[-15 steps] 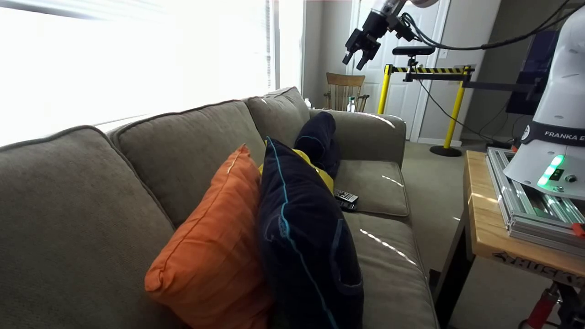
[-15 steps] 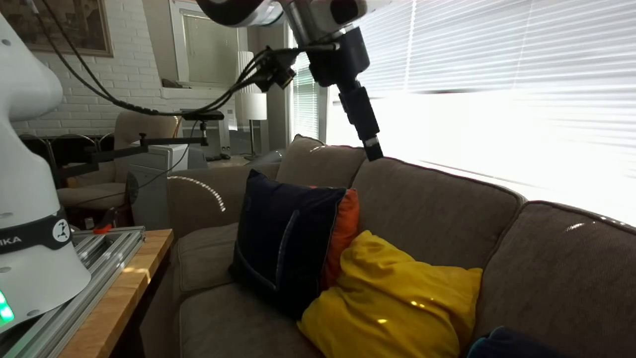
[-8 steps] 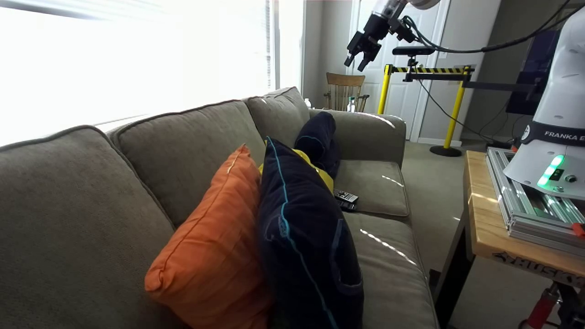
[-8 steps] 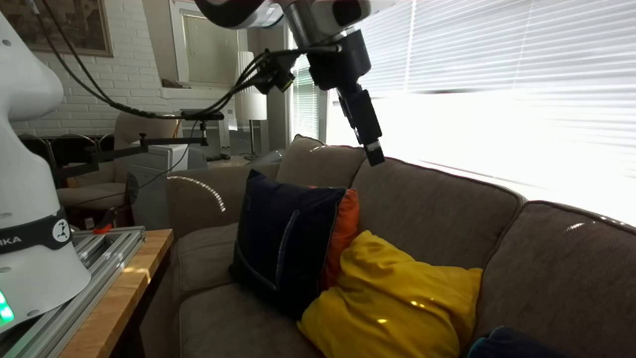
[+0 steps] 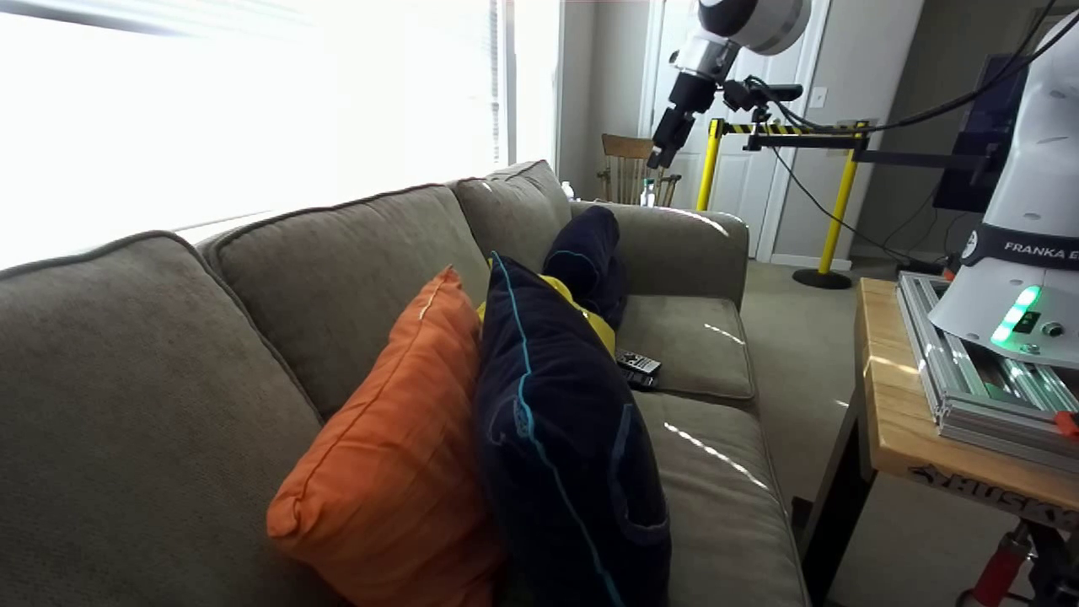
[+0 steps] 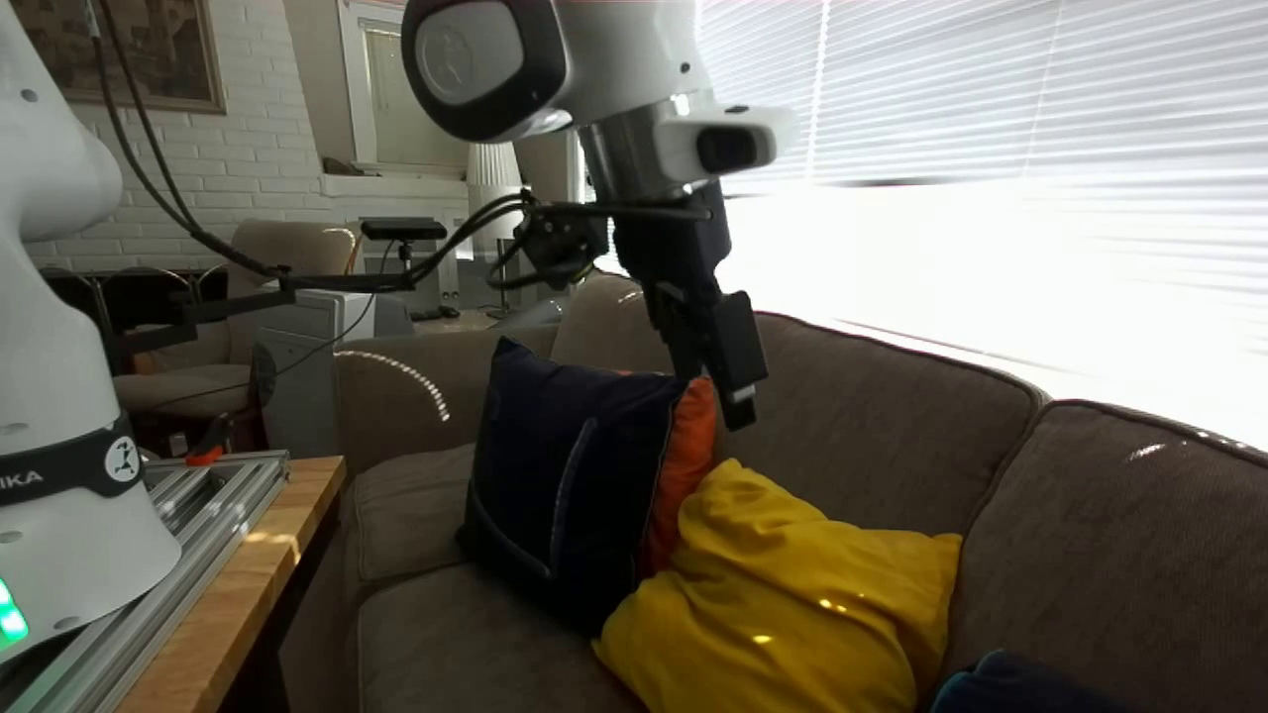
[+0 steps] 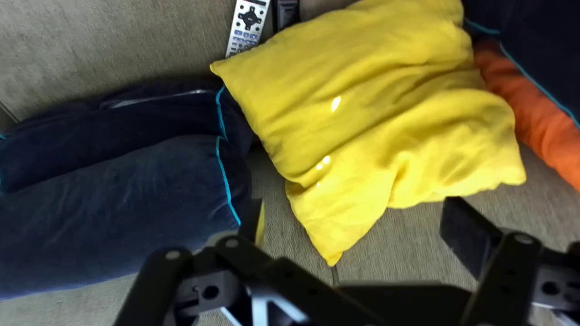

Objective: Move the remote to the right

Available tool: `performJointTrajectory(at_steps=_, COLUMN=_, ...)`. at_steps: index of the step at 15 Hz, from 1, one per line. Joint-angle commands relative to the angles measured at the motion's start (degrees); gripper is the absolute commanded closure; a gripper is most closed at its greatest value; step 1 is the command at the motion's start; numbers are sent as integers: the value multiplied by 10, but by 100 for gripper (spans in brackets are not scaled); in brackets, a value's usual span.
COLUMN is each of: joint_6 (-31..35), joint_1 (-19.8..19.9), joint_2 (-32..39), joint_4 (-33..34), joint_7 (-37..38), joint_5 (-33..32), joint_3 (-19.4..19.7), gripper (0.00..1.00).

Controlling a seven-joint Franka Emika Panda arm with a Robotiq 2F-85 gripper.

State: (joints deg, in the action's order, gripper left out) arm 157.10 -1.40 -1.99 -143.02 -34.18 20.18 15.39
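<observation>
A slim black remote [image 7: 287, 12] lies on the sofa seat at the top edge of the wrist view, partly covered by the yellow pillow. A silver-faced remote [image 7: 248, 25] with many buttons lies beside it. In an exterior view the black remote [image 5: 642, 382] sits in front of the silver one [image 5: 638, 362], next to the navy pillow. Both are hidden in an exterior view that faces the yellow pillow. My gripper [image 7: 355, 222] is open and empty, high above the sofa; it also shows in both exterior views [image 5: 662, 158] [image 6: 739, 411].
A yellow pillow [image 7: 371, 104] lies below the gripper. A rolled navy pillow [image 7: 122, 194] is beside it. An upright navy pillow [image 5: 565, 438] and orange pillow [image 5: 405, 438] lean together. The sofa back [image 6: 872, 436] stands behind. A wooden table [image 5: 885, 405] carries the robot base.
My gripper has moved down toward the sofa. It has turned, so its two fingers now overlap in an exterior view where they showed apart. The remotes and pillows have not moved.
</observation>
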Motion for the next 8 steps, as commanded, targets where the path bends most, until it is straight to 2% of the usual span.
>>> performJointTrajectory(at_steps=1, joint_6=-23, joint_1=12, joint_2=75, joint_4=31, joint_7=-152, joint_5=19, joint_3=21, gripper=0)
performJointTrajectory(at_steps=4, joint_6=-26, joint_1=42, joint_2=152, joint_4=62, joint_7=-242, joint_5=-1, joint_3=33, gripper=0)
performJointTrajectory(at_steps=5, joint_6=-4, joint_1=49, joint_2=180, joint_4=72, joint_7=-258, joint_5=-8, joint_3=36, gripper=0)
performJointTrajectory(at_steps=8, joint_6=96, joint_1=78, joint_2=263, joint_4=104, joint_7=-285, joint_5=38, joint_3=16, gripper=0)
